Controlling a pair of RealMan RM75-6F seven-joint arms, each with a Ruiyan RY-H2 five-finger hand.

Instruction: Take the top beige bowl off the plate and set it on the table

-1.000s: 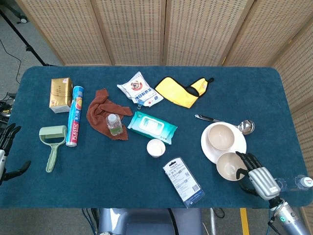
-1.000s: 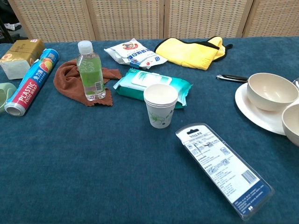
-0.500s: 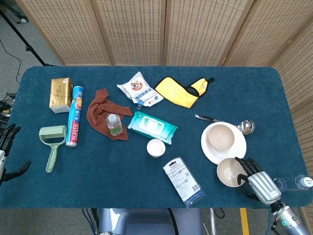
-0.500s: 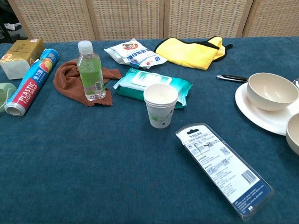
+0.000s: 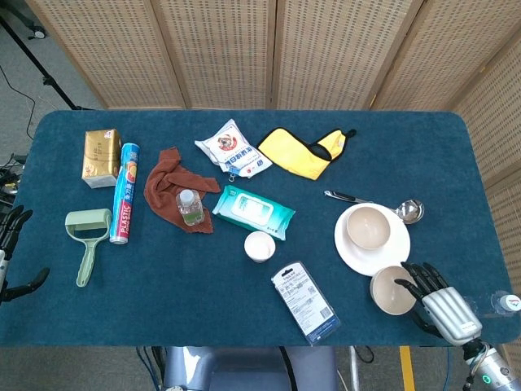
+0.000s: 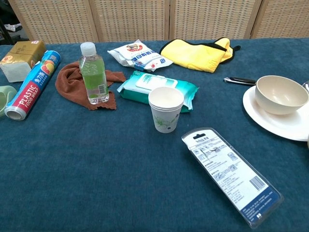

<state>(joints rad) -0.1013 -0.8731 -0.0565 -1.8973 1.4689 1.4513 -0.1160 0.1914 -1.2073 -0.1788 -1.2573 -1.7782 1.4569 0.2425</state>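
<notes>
Bowl, beige [image 5: 392,290]: it sat on the blue worktop [image 5: 163,309] just off the near edge of the white plate [image 5: 358,249], upright, with your right hand [image 5: 438,303] wrapped on its right side, dark fingers [image 5: 411,281] curled over the rim. Whether it rested on the cloth or hung just above, I could not tell.

Second beige bowl [image 5: 367,226]: it stood upright on the plate; the chest view showed it [image 6: 281,94] on the plate [image 6: 270,123] at the right edge.

Left hand [image 5: 10,252]: it sat at the far left edge of the head view, off the worktop, fingers spread and holding nothing.

Other stock on your worktop:
- ladle [image 5: 383,204], behind the plate, bowl end beside the plate's rim
- blister-packed card [image 5: 304,301], lying flat near the front edge
- paper cup [image 5: 260,246], upright, just in front of the wet-wipes pack [image 5: 253,210]
- water bottle [image 5: 189,206] with green label, standing on the brown cloth [image 5: 167,183]
- white snack bag [image 5: 233,150] beside the yellow cloth [image 5: 305,151]
- plastic food wrap roll [image 5: 125,191] next to the gold box [image 5: 101,156]
- green lint roller [image 5: 88,236], near the left edge
</notes>
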